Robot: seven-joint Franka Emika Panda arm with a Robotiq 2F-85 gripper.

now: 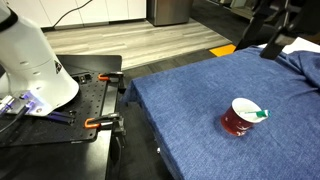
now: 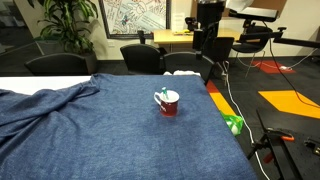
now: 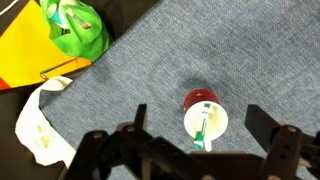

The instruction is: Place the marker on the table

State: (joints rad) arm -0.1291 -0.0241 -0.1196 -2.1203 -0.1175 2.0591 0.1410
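- Step in hand: I'd call this the reach. My gripper (image 3: 198,120) hangs above the table (image 2: 100,135) holding nothing. My fingers (image 3: 262,125) are spread wide apart, one near 7 o'clock and one near 4 o'clock in the wrist view.
- The marker (image 3: 205,128) isn't on the table yet. It sits inside the dark red cup (image 3: 202,98), which stands on the cloth between my two fingers in the wrist view. In an exterior view the green cap (image 1: 262,114) leans on the rim toward 3 o'clock.
- Next move, my guess: drop down over the cup mouth, turn so the jaws close across the thin body, and pinch near the cap end. Then lift straight up and lay it on the cloth just beside the cup.
- Worry: the cup looks light (can't really tell), so nudging the rim on the way in could tip it.
- Surface: blue denim-like cloth, flat around the cup and rumpled into folds (image 2: 40,100) toward 9 o'clock in an exterior view.
- Room: office-ish, with dark chairs (image 2: 145,57) and a potted plant (image 2: 60,20) behind the table. The wrist view has a green bag (image 3: 80,25) at 11 o'clock and something white and crumpled (image 3: 40,125) at 8 o'clock. There's also a black bench (image 1: 60,110) with orange clamps (image 1: 97,123).
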